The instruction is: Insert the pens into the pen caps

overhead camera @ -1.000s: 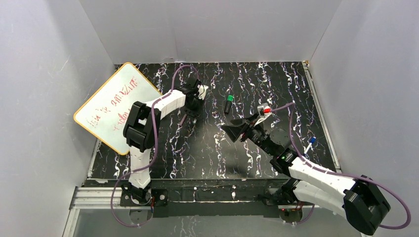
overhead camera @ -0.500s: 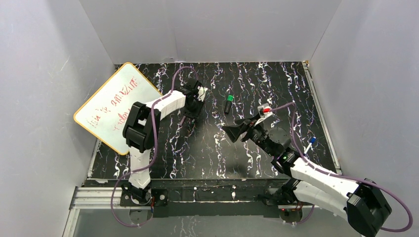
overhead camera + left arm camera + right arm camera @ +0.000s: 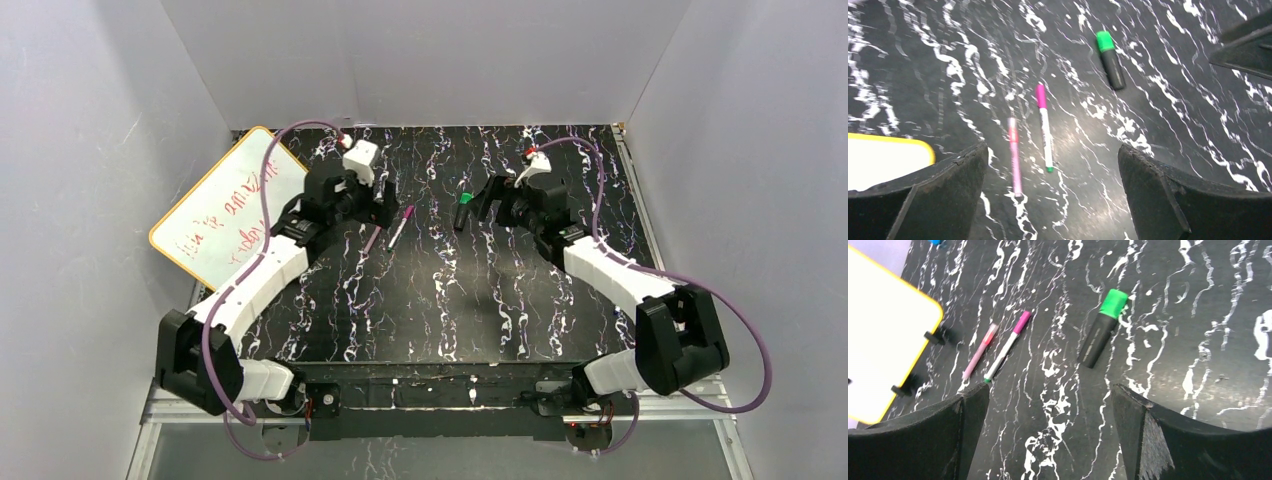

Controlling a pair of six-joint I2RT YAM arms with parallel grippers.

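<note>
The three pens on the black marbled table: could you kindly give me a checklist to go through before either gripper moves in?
1. Left gripper open and empty: ok.
2. Right gripper open and empty: ok.
3. Thick black marker with green end lying free, apart from the other two pens: ok.
4. Slim white pen with magenta end and slim pink pen lying side by side with a gap between them: ok.
5. Room for fingers to take one slim pen alone: cannot tell.
6. Loose cap located: not ok; none shows in any view.
</note>
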